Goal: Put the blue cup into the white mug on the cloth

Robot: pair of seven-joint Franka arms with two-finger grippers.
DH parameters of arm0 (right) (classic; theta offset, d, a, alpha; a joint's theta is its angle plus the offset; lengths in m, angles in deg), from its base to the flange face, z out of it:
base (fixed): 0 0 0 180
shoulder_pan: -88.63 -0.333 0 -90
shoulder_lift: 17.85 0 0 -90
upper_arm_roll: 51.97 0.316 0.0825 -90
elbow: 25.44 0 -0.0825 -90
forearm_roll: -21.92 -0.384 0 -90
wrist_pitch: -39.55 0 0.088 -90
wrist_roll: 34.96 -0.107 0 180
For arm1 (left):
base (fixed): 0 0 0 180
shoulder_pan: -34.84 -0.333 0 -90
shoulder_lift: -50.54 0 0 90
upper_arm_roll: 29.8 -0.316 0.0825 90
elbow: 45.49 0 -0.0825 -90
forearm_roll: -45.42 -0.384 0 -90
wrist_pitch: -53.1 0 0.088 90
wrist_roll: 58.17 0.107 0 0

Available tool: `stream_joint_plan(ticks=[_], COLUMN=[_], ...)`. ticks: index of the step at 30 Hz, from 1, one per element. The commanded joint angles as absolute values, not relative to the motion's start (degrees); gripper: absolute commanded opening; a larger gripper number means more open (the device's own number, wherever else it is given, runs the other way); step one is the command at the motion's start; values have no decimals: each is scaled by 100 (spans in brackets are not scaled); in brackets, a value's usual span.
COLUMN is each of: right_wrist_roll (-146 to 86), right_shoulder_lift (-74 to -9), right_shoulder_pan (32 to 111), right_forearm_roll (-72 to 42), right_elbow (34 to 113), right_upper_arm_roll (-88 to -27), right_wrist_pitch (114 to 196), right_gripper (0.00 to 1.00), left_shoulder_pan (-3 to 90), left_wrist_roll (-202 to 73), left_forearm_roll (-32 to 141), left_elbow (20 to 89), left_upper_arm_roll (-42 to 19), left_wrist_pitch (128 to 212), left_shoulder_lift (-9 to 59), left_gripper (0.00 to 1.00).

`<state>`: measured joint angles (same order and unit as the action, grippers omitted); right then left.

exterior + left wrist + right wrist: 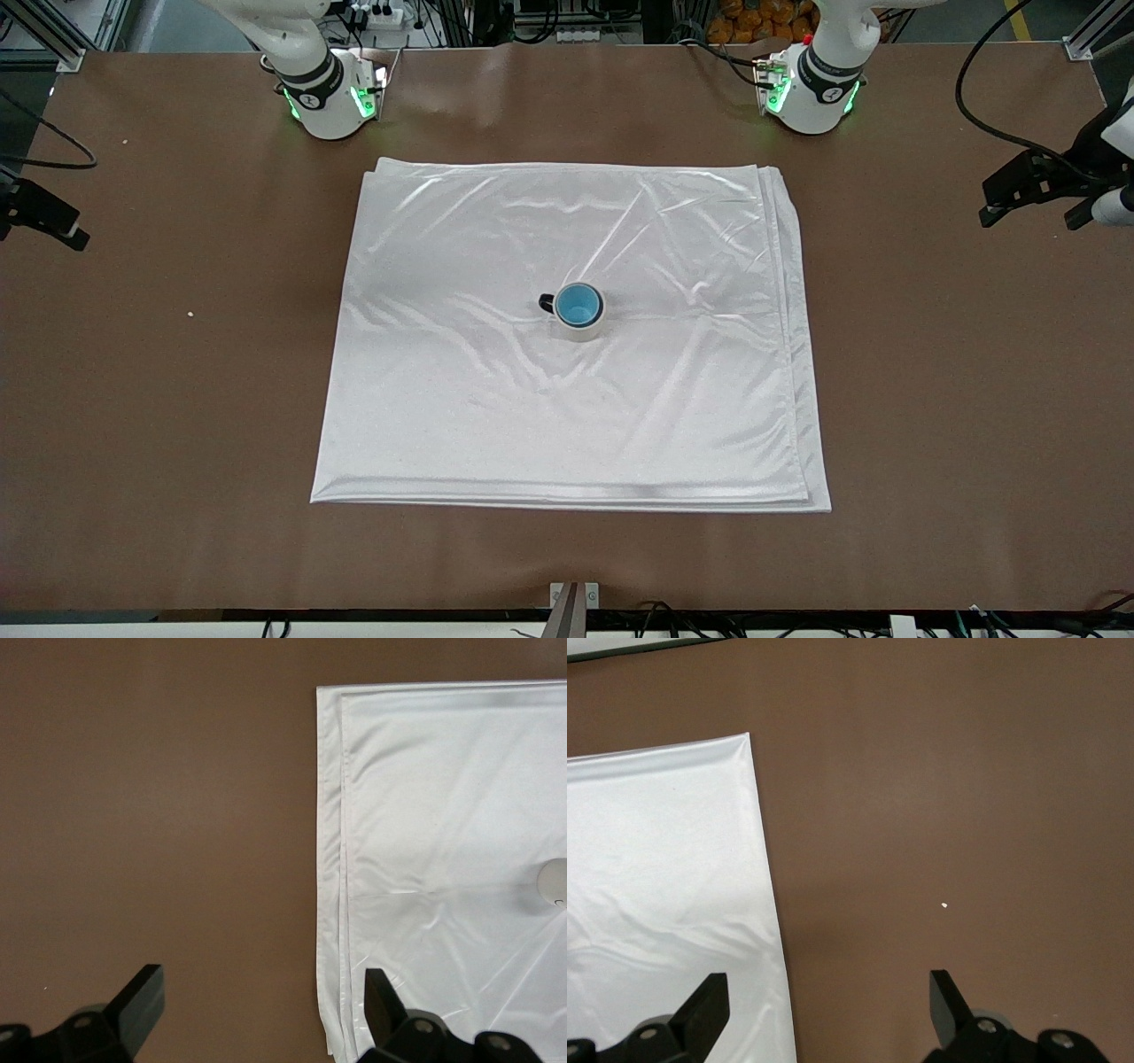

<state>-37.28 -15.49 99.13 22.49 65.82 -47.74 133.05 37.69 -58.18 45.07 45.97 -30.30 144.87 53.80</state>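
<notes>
**Blue cup sits nested in mug at cloth's centre**

The blue cup (579, 305) rests upright inside the white mug (578, 328), which stands near the middle of the wrinkled white cloth (443, 399) on the brown table (957, 399). The left gripper (264, 1010) hangs beyond the cloth's edge at the left arm's end, jaws spread wide and empty. The right gripper (829, 1010) hangs beyond the cloth's edge at the right arm's end, likewise wide apart, holding nothing.

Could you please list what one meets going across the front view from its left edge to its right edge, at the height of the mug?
Right gripper → bare table → cloth → white mug holding blue cup → left gripper.
</notes>
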Motion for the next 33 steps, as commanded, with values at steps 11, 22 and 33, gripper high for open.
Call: stream_joint_plan(ticks=[11, 22, 33], right_wrist_roll=[-3759, -3750, -3742], right_shoulder_lift=[-1548, -1557, -1522], right_shoulder_pan=[10040, 10058, 10067], right_forearm_roll=[2148, 2148, 2148], right_elbow=[6570, 6570, 6570], right_upper_arm_roll=[-4722, -4722, -4731], right_wrist_pitch=[13289, 13316, 13272], right_gripper=[100, 100, 100], left_shoulder_pan=[3783, 3791, 3783], left_wrist_roll=[-5703, -5703, -5703], left_forearm_roll=[4498, 4498, 4515], left_elbow=[4477, 4477, 4477], left_upper_arm_roll=[-3042, -3051, -3051], left_wrist_pitch=[14283, 14275, 14275], left_shoulder_lift=[5327, 5327, 5327], left_gripper=[100, 100, 100])
